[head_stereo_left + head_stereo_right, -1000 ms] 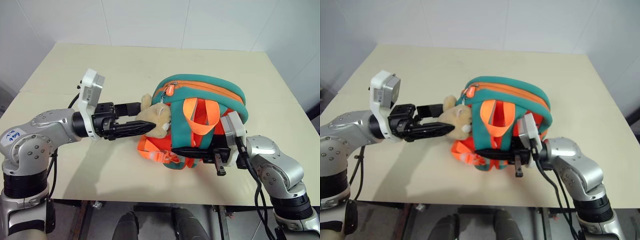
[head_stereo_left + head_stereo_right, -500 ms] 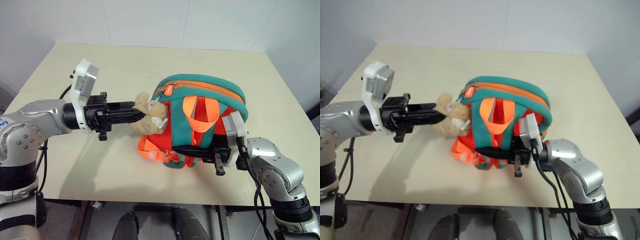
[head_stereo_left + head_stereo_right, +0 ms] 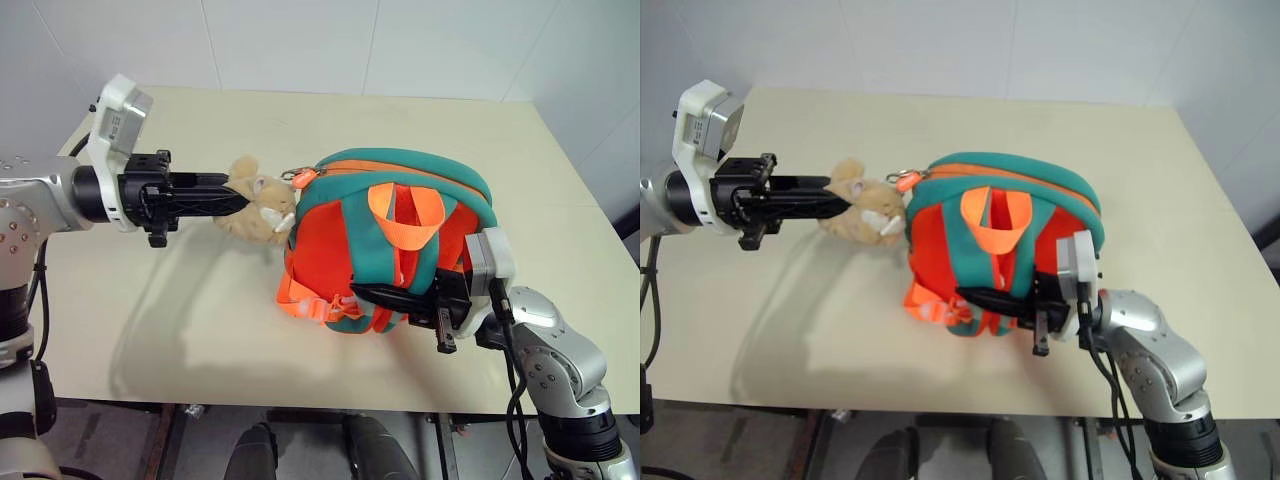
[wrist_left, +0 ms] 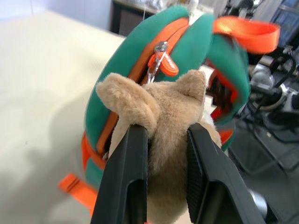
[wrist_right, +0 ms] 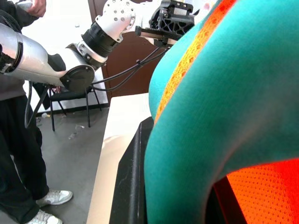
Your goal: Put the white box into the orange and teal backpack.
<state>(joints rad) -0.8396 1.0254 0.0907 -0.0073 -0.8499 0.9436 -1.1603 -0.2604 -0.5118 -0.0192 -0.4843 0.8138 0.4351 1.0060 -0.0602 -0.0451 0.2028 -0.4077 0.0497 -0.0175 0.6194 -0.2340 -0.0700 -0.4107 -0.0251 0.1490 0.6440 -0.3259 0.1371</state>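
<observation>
Bright even overhead light, soft shadows on table [image 3: 200,330], wrist backgrounds blurred

Orange and teal backpack [image 3: 1005,250] sitting mid-table [image 3: 1140,160], left pincer [image 3: 845,200] at nine o'clock pinching the tan plush toy [image 3: 865,213], right pincer [image 3: 985,303] at five o'clock clamping a teal strap

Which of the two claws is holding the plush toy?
The left claw: its fingers clamp the tan plush toy. The right claw grips the backpack strap instead.
</observation>
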